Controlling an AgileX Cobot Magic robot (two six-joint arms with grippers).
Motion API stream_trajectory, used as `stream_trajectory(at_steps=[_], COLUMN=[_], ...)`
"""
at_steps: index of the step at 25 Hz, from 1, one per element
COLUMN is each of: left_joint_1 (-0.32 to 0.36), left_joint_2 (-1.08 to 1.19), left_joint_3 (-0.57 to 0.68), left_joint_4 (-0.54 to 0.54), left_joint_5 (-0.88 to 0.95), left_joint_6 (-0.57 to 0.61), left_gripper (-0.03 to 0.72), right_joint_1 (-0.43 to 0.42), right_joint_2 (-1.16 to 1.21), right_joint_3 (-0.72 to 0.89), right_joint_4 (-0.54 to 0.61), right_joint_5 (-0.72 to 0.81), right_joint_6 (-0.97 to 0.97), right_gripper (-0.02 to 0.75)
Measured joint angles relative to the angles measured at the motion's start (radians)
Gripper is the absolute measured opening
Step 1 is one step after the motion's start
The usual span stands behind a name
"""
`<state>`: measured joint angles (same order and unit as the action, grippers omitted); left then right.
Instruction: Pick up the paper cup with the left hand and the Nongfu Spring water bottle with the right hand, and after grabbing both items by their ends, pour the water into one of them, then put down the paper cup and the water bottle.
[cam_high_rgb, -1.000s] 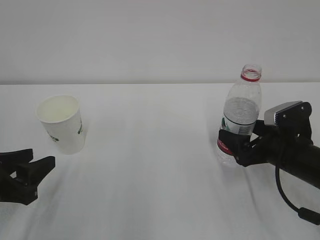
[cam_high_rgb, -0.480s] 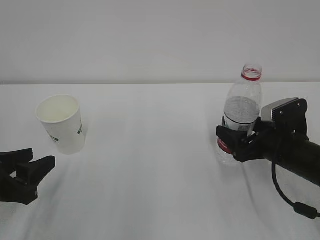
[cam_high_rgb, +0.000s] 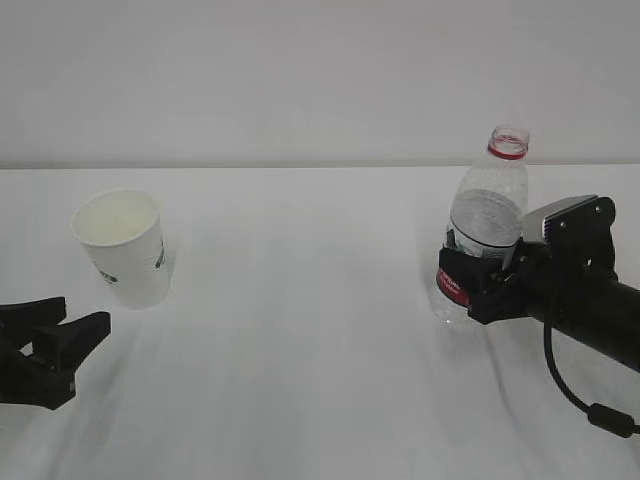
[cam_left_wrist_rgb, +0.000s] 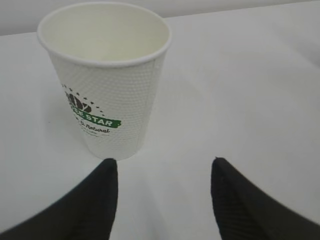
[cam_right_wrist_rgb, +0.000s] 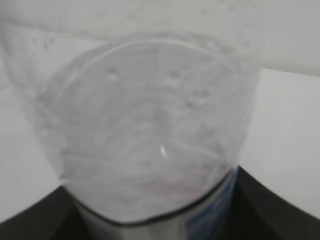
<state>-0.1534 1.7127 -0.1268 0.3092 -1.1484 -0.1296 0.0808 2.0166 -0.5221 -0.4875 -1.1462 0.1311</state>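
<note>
Black angular jaws of the right hand (cam_high_rgb: 478, 283) clamp the clear ribbed plastic bottle (cam_high_rgb: 483, 228); the left hand (cam_left_wrist_rgb: 162, 192), spread, sits just before the white tapered paper cup (cam_left_wrist_rgb: 107, 75).

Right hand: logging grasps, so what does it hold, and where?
The right hand grips the clear ribbed plastic bottle around its labelled lower body.

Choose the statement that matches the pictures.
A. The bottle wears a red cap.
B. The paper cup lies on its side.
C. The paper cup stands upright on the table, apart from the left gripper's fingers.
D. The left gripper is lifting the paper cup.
C: the paper cup stands upright on the table, with bare table between its base and the open fingers of the left gripper.
</note>
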Motion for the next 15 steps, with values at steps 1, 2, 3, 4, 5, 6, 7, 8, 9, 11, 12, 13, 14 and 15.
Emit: stream_trajectory(at_steps=[1,2,3,4,5,6,7,8,9,11,12,13,14,15], left_joint_1=[0.0,0.0,0.0,0.0,0.0,0.0,0.0,0.0,0.0,0.0,0.0,0.0,0.0,0.0], left_joint_2=[0.0,0.0,0.0,0.0,0.0,0.0,0.0,0.0,0.0,0.0,0.0,0.0,0.0,0.0], left_joint_3=[0.0,0.0,0.0,0.0,0.0,0.0,0.0,0.0,0.0,0.0,0.0,0.0,0.0,0.0], left_joint_4=[0.0,0.0,0.0,0.0,0.0,0.0,0.0,0.0,0.0,0.0,0.0,0.0,0.0,0.002], left_joint_5=[0.0,0.0,0.0,0.0,0.0,0.0,0.0,0.0,0.0,0.0,0.0,0.0,0.0,0.0], left_joint_6=[0.0,0.0,0.0,0.0,0.0,0.0,0.0,0.0,0.0,0.0,0.0,0.0,0.0,0.0], left_gripper=[0.434,0.434,0.434,0.434,0.434,0.434,0.434,0.434,0.434,0.434,0.434,0.434,0.434,0.434], right_joint_1=[0.0,0.0,0.0,0.0,0.0,0.0,0.0,0.0,0.0,0.0,0.0,0.0,0.0,0.0], right_joint_2=[0.0,0.0,0.0,0.0,0.0,0.0,0.0,0.0,0.0,0.0,0.0,0.0,0.0,0.0], right_joint_3=[0.0,0.0,0.0,0.0,0.0,0.0,0.0,0.0,0.0,0.0,0.0,0.0,0.0,0.0], right_joint_4=[0.0,0.0,0.0,0.0,0.0,0.0,0.0,0.0,0.0,0.0,0.0,0.0,0.0,0.0], right_joint_5=[0.0,0.0,0.0,0.0,0.0,0.0,0.0,0.0,0.0,0.0,0.0,0.0,0.0,0.0], right_joint_6=[0.0,0.0,0.0,0.0,0.0,0.0,0.0,0.0,0.0,0.0,0.0,0.0,0.0,0.0], right_gripper=[0.47,0.47,0.47,0.469,0.469,0.468,0.468,0.468,0.468,0.468,0.468,0.467,0.467,0.467])
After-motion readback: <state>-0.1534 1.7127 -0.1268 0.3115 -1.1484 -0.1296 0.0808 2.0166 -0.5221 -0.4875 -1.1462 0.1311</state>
